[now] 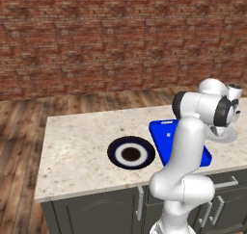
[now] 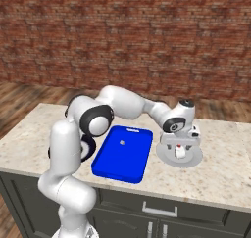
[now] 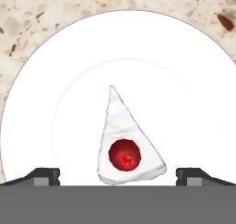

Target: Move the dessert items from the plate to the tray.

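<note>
Hovering over the pale dish [image 2: 195, 158] at the right end of the surface [image 1: 77, 146], the end effector [image 2: 180, 151] points straight down at a white wedge of cake [image 3: 126, 142] topped with a red cherry [image 3: 124, 155]. In the hand view the wedge lies directly below and between the two fingertips [image 3: 44, 176], its long axis running from the narrow tip at the top of that view to the broad end nearest the fingers. The jaws are spread wide, well clear of the wedge on both sides, gripping nothing.

The tray [image 2: 122, 154] lies just beside the dish, toward the arm's base, flat on the surface. A tiny grey speck sits on it in the right base view; what it is cannot be told. Otherwise the tray looks bare.

The plate [image 1: 131, 152] sits on the far side of the tray from the dish, well apart from the end effector. Its brown centre shows in the left base view, but no separate lump can be made out on it from here.

Judging by this, the wedge under the hand is the piece about to be taken, and a straight descent would put the fingers either side of it, across its width.
</note>
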You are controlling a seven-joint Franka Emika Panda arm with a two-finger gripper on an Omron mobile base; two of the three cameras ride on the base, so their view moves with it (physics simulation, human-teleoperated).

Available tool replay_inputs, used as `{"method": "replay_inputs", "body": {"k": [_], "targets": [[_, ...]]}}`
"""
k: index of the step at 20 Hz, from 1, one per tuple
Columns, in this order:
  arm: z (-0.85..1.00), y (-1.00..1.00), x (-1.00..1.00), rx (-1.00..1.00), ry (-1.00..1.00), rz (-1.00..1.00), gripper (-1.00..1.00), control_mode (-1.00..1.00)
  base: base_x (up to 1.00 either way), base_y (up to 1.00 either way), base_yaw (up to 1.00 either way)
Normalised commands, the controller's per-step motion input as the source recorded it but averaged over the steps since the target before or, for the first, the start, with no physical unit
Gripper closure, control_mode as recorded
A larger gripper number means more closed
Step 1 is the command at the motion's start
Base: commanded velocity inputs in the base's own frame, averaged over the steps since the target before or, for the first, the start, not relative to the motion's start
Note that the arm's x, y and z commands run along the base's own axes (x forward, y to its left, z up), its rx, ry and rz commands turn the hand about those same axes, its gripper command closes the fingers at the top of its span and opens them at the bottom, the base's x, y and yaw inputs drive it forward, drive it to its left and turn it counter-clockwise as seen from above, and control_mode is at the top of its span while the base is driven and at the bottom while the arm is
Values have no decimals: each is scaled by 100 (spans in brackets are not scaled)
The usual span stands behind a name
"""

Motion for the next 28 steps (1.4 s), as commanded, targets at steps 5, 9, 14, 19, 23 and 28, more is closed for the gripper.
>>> {"method": "replay_inputs", "body": {"k": [5,9,14,19,23,28], "targets": [[-22,0,5,2,1,2,-100,-100,0,0,0],[-2,0,4,0,0,1,-100,-100,0,0,0],[-5,-8,9,0,0,2,-100,-100,0,0,0],[-18,-2,2,0,0,4,-100,-100,0,0,0],[-23,0,0,2,0,3,100,-100,0,0,0],[-23,0,0,4,0,1,100,-100,0,0,0]]}}
